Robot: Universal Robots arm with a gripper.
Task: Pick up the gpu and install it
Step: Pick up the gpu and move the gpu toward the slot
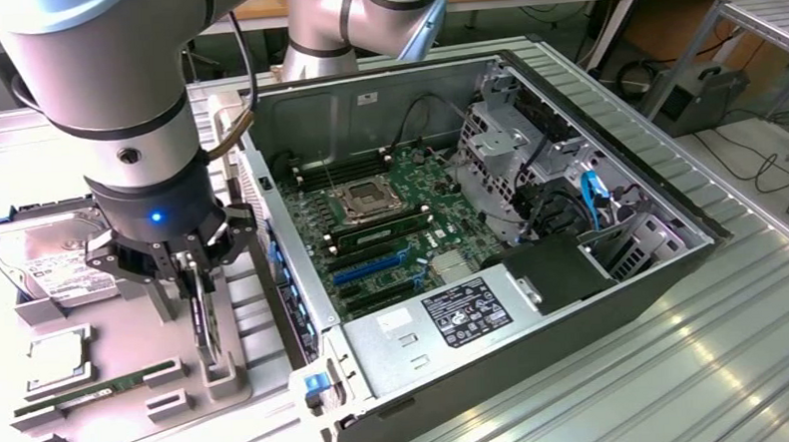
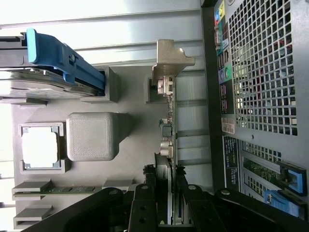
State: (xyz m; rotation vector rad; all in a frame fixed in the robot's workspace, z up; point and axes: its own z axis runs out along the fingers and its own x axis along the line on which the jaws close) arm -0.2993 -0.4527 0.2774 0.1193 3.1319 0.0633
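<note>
An open desktop computer case (image 1: pixel 598 302) lies on its side on a ribbed metal desk (image 1: pixel 720 367), with its motherboard (image 1: pixel 395 221) facing up. The blue expansion slots (image 1: pixel 370 267) on the board look empty, so we judge that nothing has been installed yet.

On the exterior view's left, the robot arm (image 1: pixel 124 123) reaches straight down over a grey parts tray (image 1: pixel 120 338) that sits just beside the case. The tray holds a hard drive (image 1: pixel 50 256) in a blue frame, a processor chip (image 1: pixel 57 358) and a green RAM stick (image 1: pixel 95 386).

The gpu (image 1: pixel 208 334) hangs in the gripper just above its holder in this tray, outside the case. In the wrist view we see it edge-on, with its silver bracket (image 2: pixel 171 58) at the far end.

The gripper (image 1: pixel 195 290) is down over the gpu and straddles its upper edge. It has closed onto the card.

As we judge it, the task is at the pick-up: the card is just lifted out of its holder, but the carry to the case and the seating in a slot are undone.
</note>
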